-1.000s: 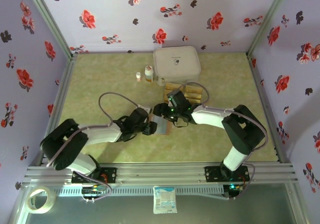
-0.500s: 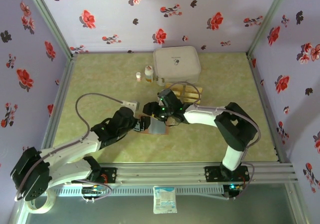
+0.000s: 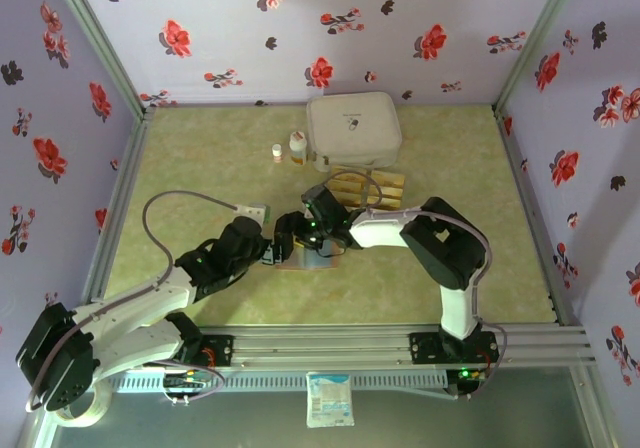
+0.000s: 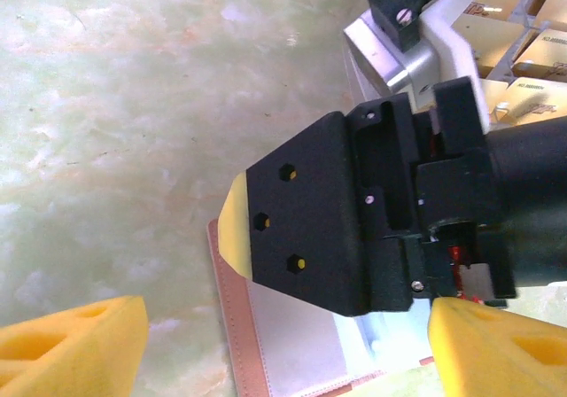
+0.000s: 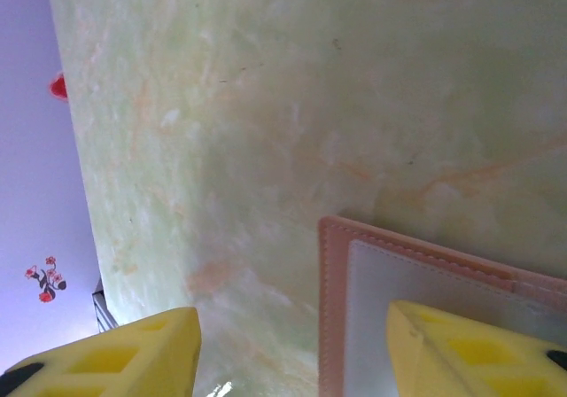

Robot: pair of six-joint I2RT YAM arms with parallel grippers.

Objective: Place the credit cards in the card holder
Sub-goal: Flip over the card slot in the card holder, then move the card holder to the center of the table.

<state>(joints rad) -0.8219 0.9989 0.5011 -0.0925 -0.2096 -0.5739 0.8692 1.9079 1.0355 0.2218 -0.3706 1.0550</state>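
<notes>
We find the card holder [image 3: 305, 260] lying open and flat near the middle of the table [image 3: 190, 168], pale lining up. Its reddish-brown stitched border runs down its left edge from a rounded corner. The left gripper [image 4: 288, 346] is raised at the holder's left end with its yellow fingers [image 4: 75, 344] spread wide, one off each side, and nothing between them. The right gripper [image 5: 293, 348] comes in from the right side, and its fingers stand apart as well. One finger is over bare table and the other over the lining, with the holder's left border between them. We cannot tell whether either pad touches the leather. The two grippers sit very close, nose to nose over the holder, so there is little room between them. The credit cards [image 3: 372, 188] stand in golden rows just behind the right wrist, with the white case [image 3: 352, 128] beyond them and two small bottles [image 3: 297, 146] to its left. Open green surface stretches to the left wall, along the right side, and forward to the near rail [image 3: 320, 340].
</notes>
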